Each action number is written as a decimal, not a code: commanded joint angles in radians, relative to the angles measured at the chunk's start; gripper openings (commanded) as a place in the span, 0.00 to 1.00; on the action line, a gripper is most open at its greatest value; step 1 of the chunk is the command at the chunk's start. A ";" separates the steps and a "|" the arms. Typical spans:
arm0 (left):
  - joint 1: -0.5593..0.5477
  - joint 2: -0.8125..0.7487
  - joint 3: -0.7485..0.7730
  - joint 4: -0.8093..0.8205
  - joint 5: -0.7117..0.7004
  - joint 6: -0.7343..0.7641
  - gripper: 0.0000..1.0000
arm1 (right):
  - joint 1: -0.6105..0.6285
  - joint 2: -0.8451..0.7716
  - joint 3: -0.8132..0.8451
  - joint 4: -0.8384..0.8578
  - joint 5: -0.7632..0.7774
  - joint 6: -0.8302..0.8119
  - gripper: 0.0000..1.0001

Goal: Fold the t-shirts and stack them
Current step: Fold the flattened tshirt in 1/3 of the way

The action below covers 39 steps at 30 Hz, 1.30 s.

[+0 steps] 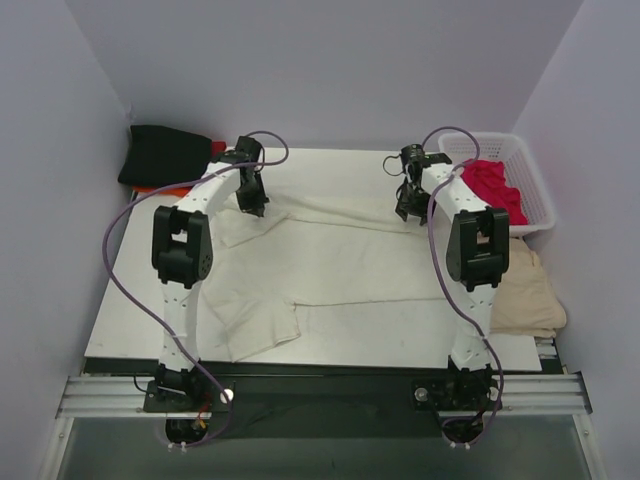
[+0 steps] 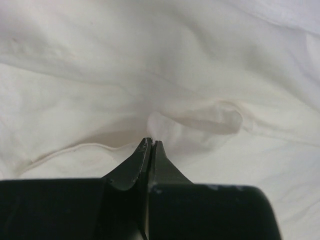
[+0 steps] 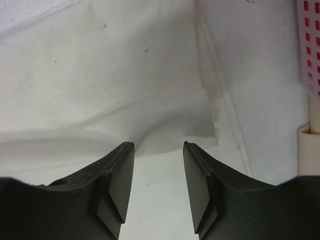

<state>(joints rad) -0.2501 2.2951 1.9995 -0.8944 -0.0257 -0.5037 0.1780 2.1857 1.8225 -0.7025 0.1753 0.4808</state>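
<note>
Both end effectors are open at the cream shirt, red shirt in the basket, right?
Not quite: the left end effector is shut, as the left wrist view shows. The right end effector is open at the cream shirt, and the red shirt is in the basket.

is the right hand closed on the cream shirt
No, the right hand has its fingers wide apart, and the corner of the cream shirt lies flat just ahead of them, not gripped.

Open table (image 1: 400, 340) along the near edge; basket (image 1: 530, 185) (white lattice) stands beside the right end effector (image 1: 405, 212).
</note>
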 commanded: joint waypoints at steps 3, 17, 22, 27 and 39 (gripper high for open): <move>-0.043 -0.167 -0.097 0.012 -0.034 0.017 0.00 | 0.003 -0.090 -0.028 -0.041 0.046 0.024 0.44; -0.158 -0.313 -0.442 0.046 -0.131 -0.009 0.28 | 0.005 -0.096 -0.034 -0.043 0.038 0.030 0.43; -0.163 -0.371 -0.519 0.072 -0.181 -0.016 0.61 | 0.012 -0.099 -0.037 -0.043 0.038 0.027 0.43; -0.161 -0.468 -0.530 0.094 -0.243 -0.027 0.66 | 0.015 -0.099 -0.046 -0.043 0.039 0.028 0.43; -0.091 -0.372 -0.478 0.126 -0.174 -0.076 0.66 | 0.067 -0.090 -0.006 -0.043 0.018 0.007 0.43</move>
<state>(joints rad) -0.3767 1.8782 1.4792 -0.8082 -0.2447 -0.5495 0.2123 2.1487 1.7901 -0.7036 0.1932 0.4953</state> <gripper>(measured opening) 0.655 0.432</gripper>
